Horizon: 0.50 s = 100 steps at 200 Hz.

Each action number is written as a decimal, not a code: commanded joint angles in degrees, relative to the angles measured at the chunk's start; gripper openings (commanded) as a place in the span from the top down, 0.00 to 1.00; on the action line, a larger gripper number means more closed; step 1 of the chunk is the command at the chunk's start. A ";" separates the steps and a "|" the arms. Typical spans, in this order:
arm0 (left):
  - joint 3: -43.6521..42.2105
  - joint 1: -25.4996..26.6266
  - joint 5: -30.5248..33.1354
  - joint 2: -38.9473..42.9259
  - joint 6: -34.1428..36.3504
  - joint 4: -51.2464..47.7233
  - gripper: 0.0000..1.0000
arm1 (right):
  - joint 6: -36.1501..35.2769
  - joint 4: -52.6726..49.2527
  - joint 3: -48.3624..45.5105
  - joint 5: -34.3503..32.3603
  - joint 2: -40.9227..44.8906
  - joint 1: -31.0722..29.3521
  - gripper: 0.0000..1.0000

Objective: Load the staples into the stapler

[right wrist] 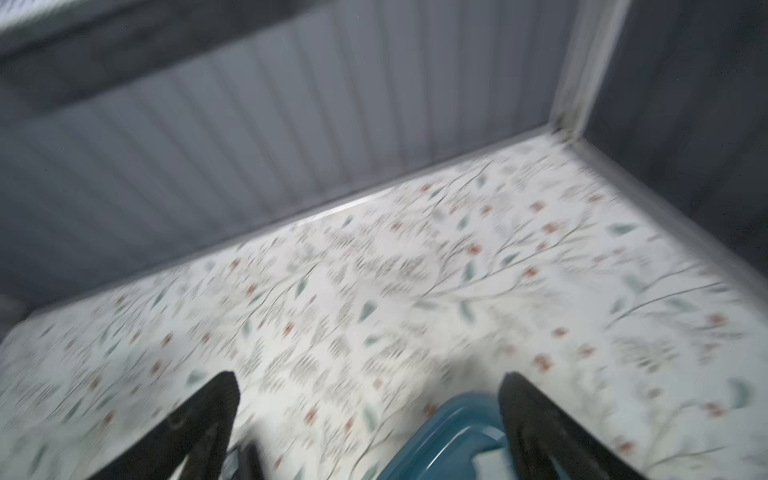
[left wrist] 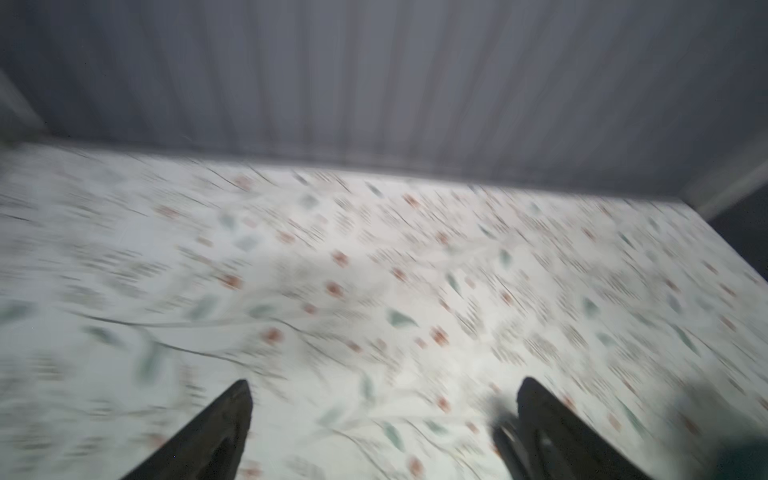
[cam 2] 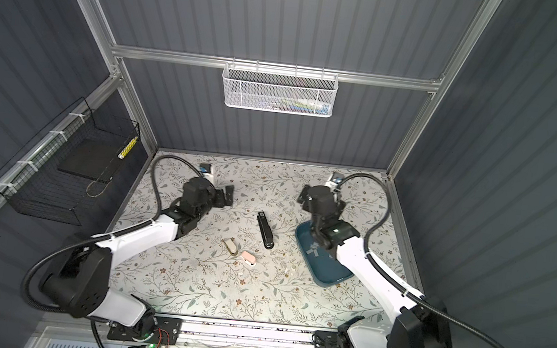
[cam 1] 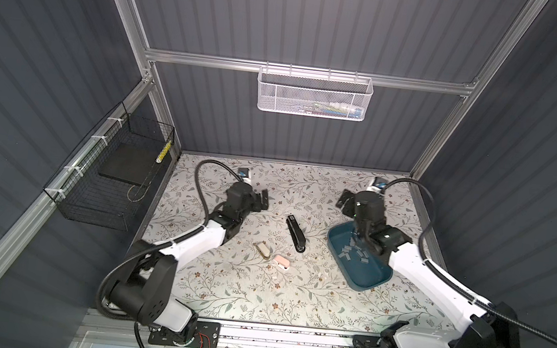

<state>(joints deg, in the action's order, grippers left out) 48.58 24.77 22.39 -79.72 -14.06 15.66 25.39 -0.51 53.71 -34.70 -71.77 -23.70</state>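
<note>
Our left gripper and right gripper stand jaws apart, empty. Staples lie loose in the blue tray; the black stapler lies closed beside that tray. We judge loading not begun: next, open the stapler, pinch one strip.

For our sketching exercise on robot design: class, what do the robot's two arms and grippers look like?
The left arm and right arm have white shell links between chunky black joints. A black ribbed cable loops along each. The left gripper and right gripper have plain black tapered fingers.
</note>
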 commanded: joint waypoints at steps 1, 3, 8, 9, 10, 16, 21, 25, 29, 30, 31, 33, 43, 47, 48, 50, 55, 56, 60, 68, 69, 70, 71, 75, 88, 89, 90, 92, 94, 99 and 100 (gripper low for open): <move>-6.99 -1.60 15.68 4.93 10.63 -1.27 0.00 | -13.19 3.36 -7.62 -3.91 -0.62 10.69 0.01; -7.55 -2.30 15.51 5.44 10.85 -1.03 0.00 | -13.81 4.28 -8.44 -3.43 -0.51 11.86 0.01; -8.96 -4.39 14.65 6.64 11.05 -0.47 0.00 | -15.56 7.05 -10.51 -1.77 -0.30 14.31 0.01; -9.26 -4.78 14.41 6.84 11.11 -0.42 0.00 | -15.99 7.69 -11.02 -1.38 -0.26 14.74 0.01; -9.54 -5.20 14.20 7.03 11.14 -0.31 0.00 | -16.34 8.32 -11.49 -1.05 -0.28 15.23 0.01; -11.78 -7.76 12.40 8.27 11.67 0.93 0.00 | -18.32 13.76 -14.78 1.64 -0.58 17.77 0.01; -13.77 -9.97 11.67 8.80 11.73 2.69 0.00 | -19.34 17.55 -17.21 4.16 -1.22 19.54 0.01; -15.45 -11.64 11.14 9.02 11.89 4.42 0.00 | -18.75 19.83 -18.89 5.82 -1.79 20.80 0.01; -17.18 -13.21 10.38 8.91 12.32 6.04 0.00 | -17.76 21.95 -20.36 7.99 -2.49 21.78 0.01; -17.54 -13.55 10.16 8.85 12.45 6.66 0.00 | -17.57 22.44 -20.64 8.64 -2.67 21.95 0.01; -17.86 -13.89 9.97 8.74 12.60 7.23 0.00 | -17.48 23.21 -21.01 9.28 -2.81 22.12 0.01; -18.79 -14.60 9.74 8.45 12.91 8.50 0.00 | -17.35 24.42 -21.61 10.68 -3.28 22.41 0.01; -22.74 -16.66 10.46 6.00 12.81 15.19 0.00 | -19.27 30.45 -23.70 14.83 -6.69 22.78 0.01; -24.20 -17.12 10.03 4.67 12.60 18.27 0.00 | -19.63 32.19 -23.95 14.75 -8.02 22.74 0.01; -24.61 -17.21 9.68 4.27 12.54 18.93 0.00 | -19.69 32.96 -24.07 14.75 -8.56 22.78 0.01; -25.25 -17.44 9.05 3.60 12.50 20.65 0.00 | -20.40 34.64 -24.24 14.77 -9.40 22.81 0.01; -26.70 -17.85 7.55 1.15 12.48 24.57 0.00 | -20.74 35.33 -24.19 13.67 -10.52 22.46 0.01; -27.05 -17.89 7.30 0.62 12.48 25.29 0.00 | -20.65 35.46 -24.28 13.50 -10.64 22.47 0.01; -27.93 -17.98 6.81 -1.67 12.59 28.85 0.00 | -20.64 37.60 -24.93 14.22 -11.30 22.74 0.01; -28.83 -18.09 7.50 -5.98 14.93 37.29 0.00 | -20.91 39.12 -25.50 14.99 -11.41 22.98 0.01; -28.64 -18.05 7.89 -6.24 15.11 37.58 0.00 | -20.73 38.71 -25.41 15.05 -11.26 22.99 0.01; -28.50 -17.94 8.13 -6.41 15.07 37.41 0.00 | -20.64 38.25 -25.37 15.16 -11.10 23.04 0.01; -28.34 -17.84 8.29 -6.46 15.10 37.11 0.00 | -20.55 37.71 -25.26 15.35 -10.89 23.02 0.01; -27.19 -17.90 6.78 -6.20 14.26 33.81 0.00 | -20.36 36.81 -25.27 16.41 -10.51 23.35 0.01; -23.96 -20.44 2.79 -7.57 11.85 28.74 0.00 | -21.23 42.31 -27.69 18.82 -10.61 23.70 0.01; -23.79 -20.63 2.59 -7.78 11.64 28.86 0.00 | -21.24 42.42 -27.78 18.94 -10.51 23.70 0.01; -23.61 -20.77 2.41 -7.97 11.49 28.88 0.00 | -21.25 42.47 -27.87 19.13 -10.42 23.70 0.01; -23.33 -21.11 1.91 -8.16 10.78 28.59 0.00 | -21.25 42.45 -28.05 19.38 -10.24 23.70 0.01; -22.86 -21.38 1.39 -8.25 10.23 27.66 0.00 | -21.26 42.40 -28.23 19.68 -10.06 23.70 0.01; -22.30 -21.96 -0.60 -8.47 8.99 26.44 0.00 | -21.40 42.85 -28.79 20.45 -9.61 23.73 0.01; -22.39 -22.09 -1.30 -8.58 8.89 26.57 0.00 | -21.46 43.17 -29.03 20.63 -9.57 23.76 0.01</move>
<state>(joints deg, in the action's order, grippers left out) 21.65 5.56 27.59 -87.79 -2.52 36.84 6.48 33.43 27.29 -19.64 -82.87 -0.40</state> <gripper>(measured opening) 0.997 0.991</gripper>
